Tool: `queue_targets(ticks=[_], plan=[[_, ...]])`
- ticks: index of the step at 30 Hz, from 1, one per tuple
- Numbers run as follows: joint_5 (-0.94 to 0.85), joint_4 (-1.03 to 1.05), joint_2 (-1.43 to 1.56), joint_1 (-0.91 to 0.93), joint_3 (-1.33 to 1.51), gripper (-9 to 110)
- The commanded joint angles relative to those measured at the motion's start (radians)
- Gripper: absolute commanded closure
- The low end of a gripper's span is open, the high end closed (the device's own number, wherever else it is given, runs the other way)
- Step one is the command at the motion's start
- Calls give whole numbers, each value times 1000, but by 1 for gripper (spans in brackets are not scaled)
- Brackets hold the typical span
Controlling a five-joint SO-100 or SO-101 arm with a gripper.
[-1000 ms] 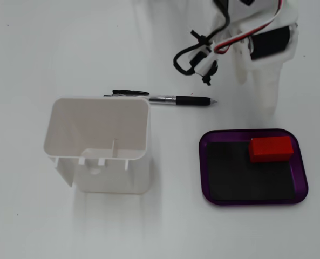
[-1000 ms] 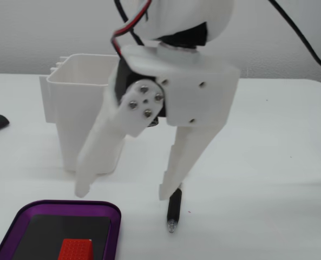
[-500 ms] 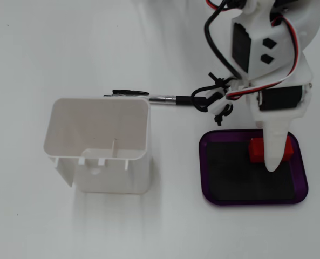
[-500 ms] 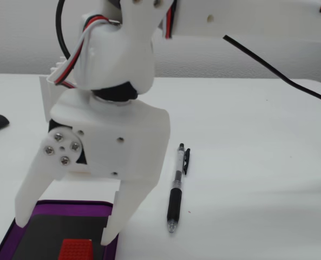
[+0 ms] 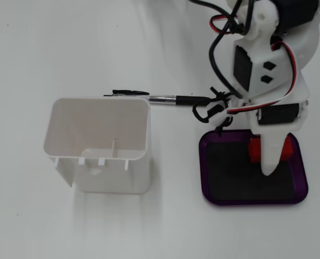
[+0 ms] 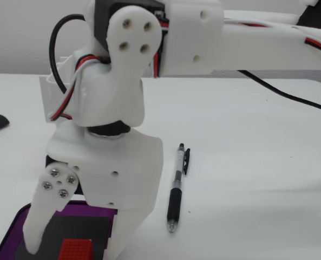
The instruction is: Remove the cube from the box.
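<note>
Gripper: the gripper (image 6: 71, 249) hangs over the box with its two white fingers spread apart, pointing down. In the low fixed view one finger (image 6: 41, 222) comes down on the left of the cube and the other (image 6: 125, 233) on its right; both tips reach to about the box's level. Whether either touches the cube cannot be told.
Cube: the red cube (image 5: 253, 149) lies on the black floor of the box, in the upper right part as the top-down fixed view shows it. A finger covers its middle there, so red shows on either side of that finger. In the low view its studded top (image 6: 75, 250) sits between the fingers.
Box: the purple box (image 5: 207, 189) rests flat on the bench, at lower right in the top-down view; only its far part (image 6: 11, 233) shows in the low view.
Pen: a black and silver pen (image 5: 176, 99) lies on the bench just above the box and beside the container's top edge.
Container: a tall white open-topped container (image 5: 97, 143) stands well to the left of the box.
Bench: white and plain (image 5: 68, 48).
</note>
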Motion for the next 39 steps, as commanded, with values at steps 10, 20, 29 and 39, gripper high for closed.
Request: queue_targets(ticks=[10,20,29,39], plan=[[-6,-8,15,-3,-31,96],[-6,5,26,-3,-35,102],[-74,153,198,3,-192,102],[-152,187,555,29,164,102]])
